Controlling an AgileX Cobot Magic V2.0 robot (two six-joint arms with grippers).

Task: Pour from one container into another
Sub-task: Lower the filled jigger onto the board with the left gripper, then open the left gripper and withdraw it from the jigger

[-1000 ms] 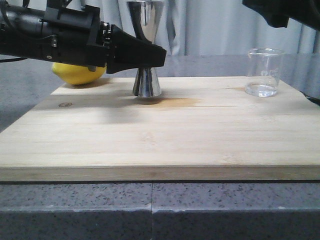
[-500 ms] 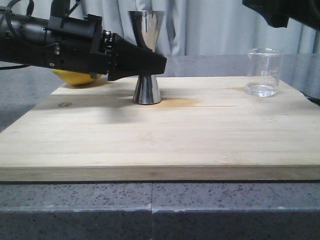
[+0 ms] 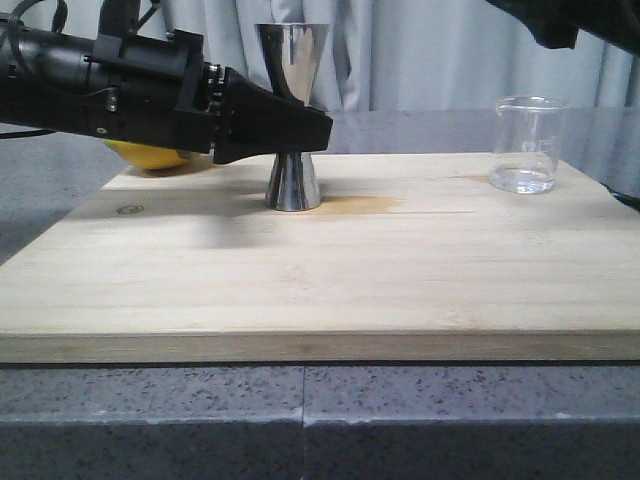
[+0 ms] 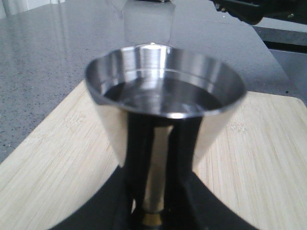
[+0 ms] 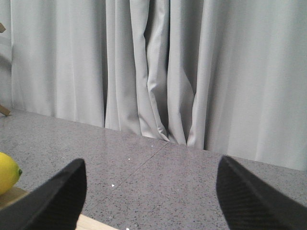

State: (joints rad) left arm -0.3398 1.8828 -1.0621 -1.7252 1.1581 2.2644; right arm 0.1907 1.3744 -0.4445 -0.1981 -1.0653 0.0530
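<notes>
Your left gripper point(image 3: 318, 125) is closed around the jigger's point(image 3: 292, 118) waist; it stands upright on the wooden board point(image 3: 320, 270), liquid inside. Your right gripper point(image 5: 151, 199) hangs wide open, empty. The beaker point(image 3: 527, 144) sits at the board's far right corner, well apart.

Lighting's pretty even and soft, kinda daylight-ish. The jigger point(image 3: 292, 115) throws bright streaky reflections, and its rim in the left wrist view is soft and out of focus up close. A faint shadow sits on the board point(image 3: 320, 270) under the left arm. The front view is slightly grainy.
</notes>
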